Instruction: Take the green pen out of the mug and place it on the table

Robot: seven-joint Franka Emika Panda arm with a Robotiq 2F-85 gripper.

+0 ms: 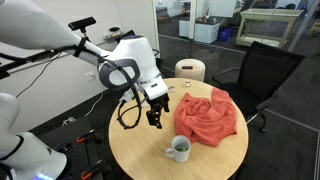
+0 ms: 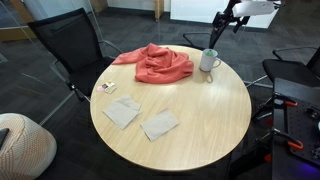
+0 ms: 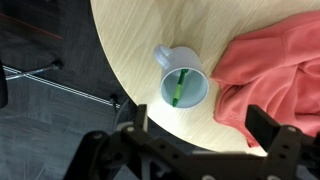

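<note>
The mug [image 3: 183,88] stands upright on the table [image 3: 130,40] near its rim, just beside the crumpled red cloth [image 3: 275,70]; whether the 2 touch cannot be told. Its handle [image 3: 162,55] points away from the cloth. The green pen [image 3: 180,88] is inside the mug, leaning against the inner wall, seen from above in the wrist view. The gripper [image 3: 201,118] hangs in the air above the table, clear of the mug, and its claw is released: the 2 fingers [image 3: 140,118] stand wide apart with nothing between them. In an exterior view the gripper [image 1: 155,120] hovers over the table [image 1: 150,155] next to the red cloth [image 1: 207,115], with the mug [image 1: 180,149] lower and nearer the table's edge. In an exterior view the gripper [image 2: 215,38] is off to the side of the mug [image 2: 209,60], which sits beside the red cloth [image 2: 155,62]. On the table [image 2: 200,120] there also lie 2 grey cloths [image 2: 122,112], side by side and well apart from the mug, and a small card [image 2: 106,88]. A black chair [image 2: 75,45] stands by the table.
</note>
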